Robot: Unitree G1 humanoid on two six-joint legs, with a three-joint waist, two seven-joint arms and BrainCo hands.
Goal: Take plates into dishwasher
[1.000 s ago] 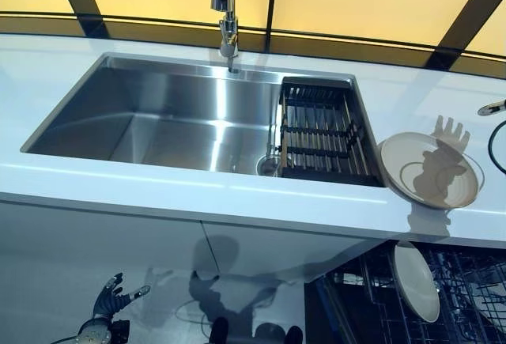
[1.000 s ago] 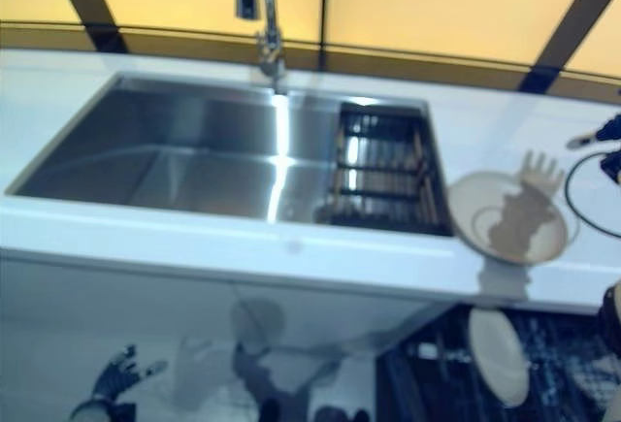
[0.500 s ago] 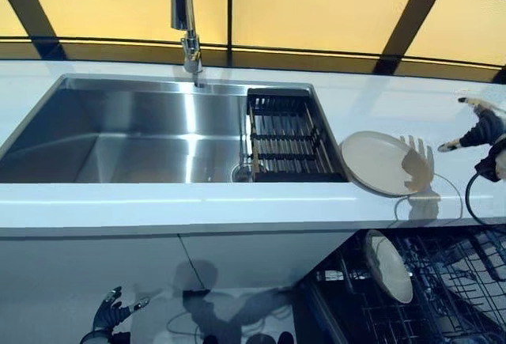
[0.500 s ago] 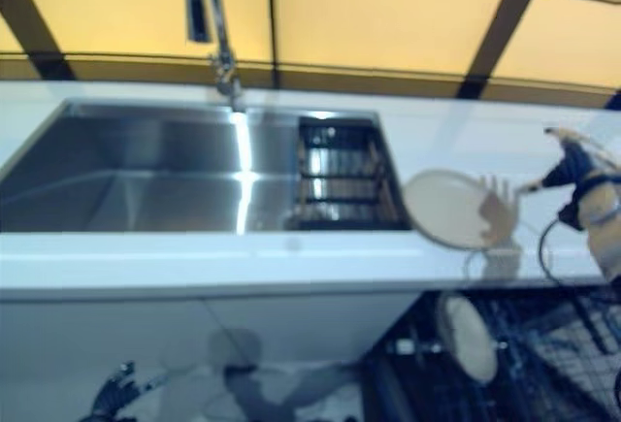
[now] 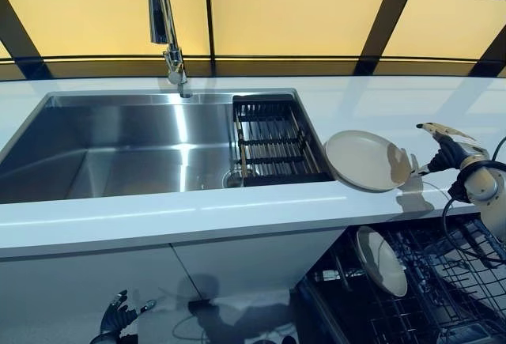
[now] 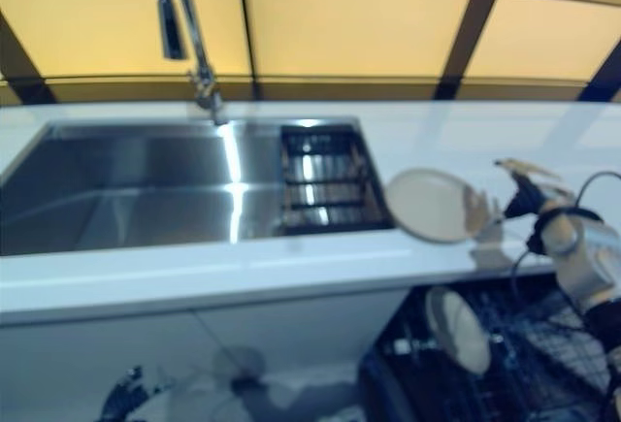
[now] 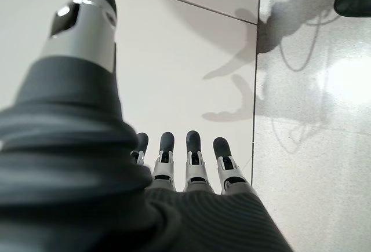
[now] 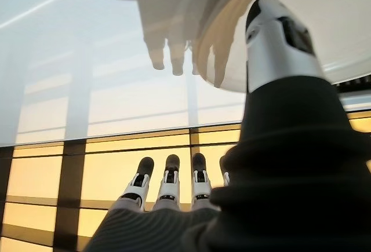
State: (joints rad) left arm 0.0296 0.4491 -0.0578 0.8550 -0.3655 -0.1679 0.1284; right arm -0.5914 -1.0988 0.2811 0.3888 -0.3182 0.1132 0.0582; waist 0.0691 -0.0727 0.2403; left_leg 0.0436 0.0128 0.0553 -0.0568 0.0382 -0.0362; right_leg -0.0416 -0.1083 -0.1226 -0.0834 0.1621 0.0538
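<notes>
A cream plate lies tilted on the white counter, just right of the sink; its rim also shows in the right wrist view. My right hand hovers a short way to the right of it, open, fingers straight and pointing at the plate, not touching it. A second cream plate stands on edge in the open dishwasher's lower rack under the counter. My left hand hangs low near the floor, open and holding nothing; its straight fingers show over the white cabinet front.
The steel sink holds a dark drying rack at its right end, close to the plate. A tall faucet rises behind the sink. Yellow panels line the wall behind. The dishwasher's wire rack juts out below the counter edge.
The camera has swung right, so the whole scene shifted left. My right hand has come into view from the right and dropped to the plate's level. The plates have not moved.
</notes>
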